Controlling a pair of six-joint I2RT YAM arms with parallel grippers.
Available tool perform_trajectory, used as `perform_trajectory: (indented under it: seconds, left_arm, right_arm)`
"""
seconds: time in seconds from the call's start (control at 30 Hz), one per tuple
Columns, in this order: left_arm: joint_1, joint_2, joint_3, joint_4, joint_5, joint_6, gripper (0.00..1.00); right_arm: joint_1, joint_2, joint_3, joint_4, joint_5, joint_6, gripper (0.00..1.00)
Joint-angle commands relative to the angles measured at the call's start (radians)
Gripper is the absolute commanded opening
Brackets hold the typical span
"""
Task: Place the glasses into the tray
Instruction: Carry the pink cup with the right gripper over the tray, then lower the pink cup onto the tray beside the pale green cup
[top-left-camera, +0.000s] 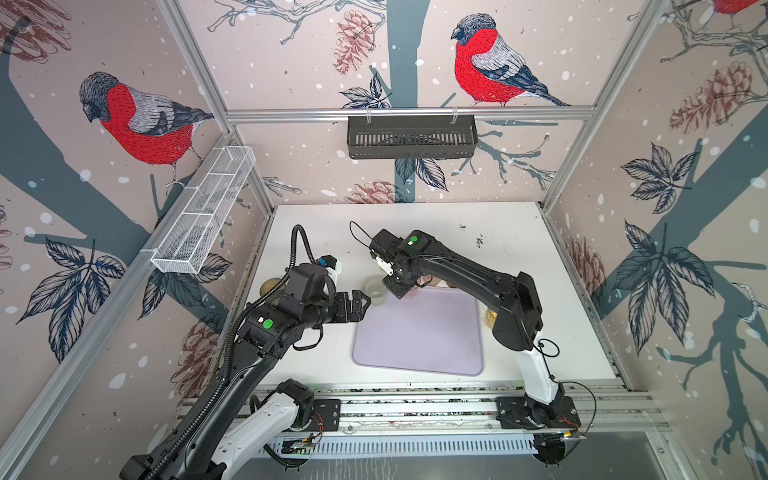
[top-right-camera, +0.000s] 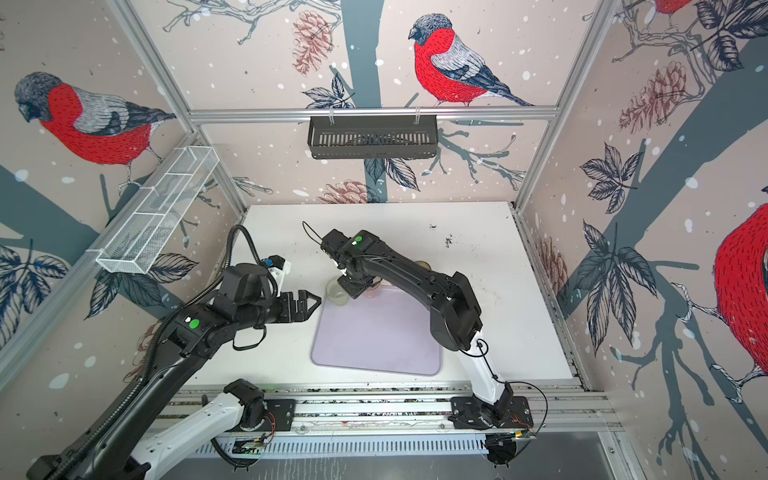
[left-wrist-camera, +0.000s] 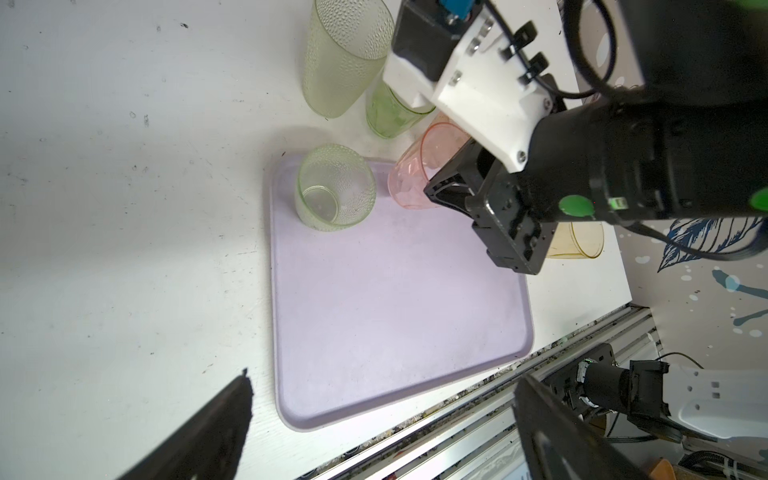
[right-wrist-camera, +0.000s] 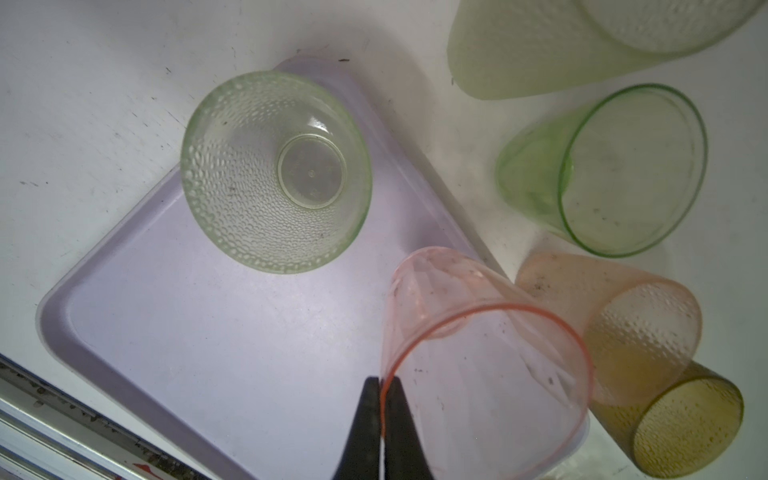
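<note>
In both top views a lilac tray lies on a white table, near its front edge. The left gripper hovers just beside the tray's far left corner, its jaws spread wide and grasping nothing. The right gripper reaches across the middle and points down over the tray's far edge. A dotted glass stands upright in the tray's far left corner, between the two grippers. An amber glass stands on the table just right of the tray, partly hidden by the right arm.

In the left wrist view the dotted glass sits inside the tray's corner. Beside it a pink glass leans, held by the right gripper. Its base is over the tray's edge, and I cannot tell whether it touches. A tall glass and a green glass stand on the table beyond the tray.

In the right wrist view the right gripper's two black fingers are clenched on the pink glass's rim, one inside and one outside. A peach glass and a brown glass stand close together on the table, just outside the tray.
</note>
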Motion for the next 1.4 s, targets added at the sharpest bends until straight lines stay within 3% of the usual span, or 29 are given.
perform_trajectory:
  seconds: [0.0,1.37]
  left_arm:
    - [0.002,-0.005,0.003,-0.033,-0.011,-0.01,0.98]
    - [0.002,-0.027,0.022,-0.068,-0.021,-0.066,0.98]
  right_arm:
    - [-0.008,0.019,0.011,0.021,-0.011,-0.025,0.0]
    - [0.018,0.011,-0.094,0.09,-0.016,-0.021,0.0]
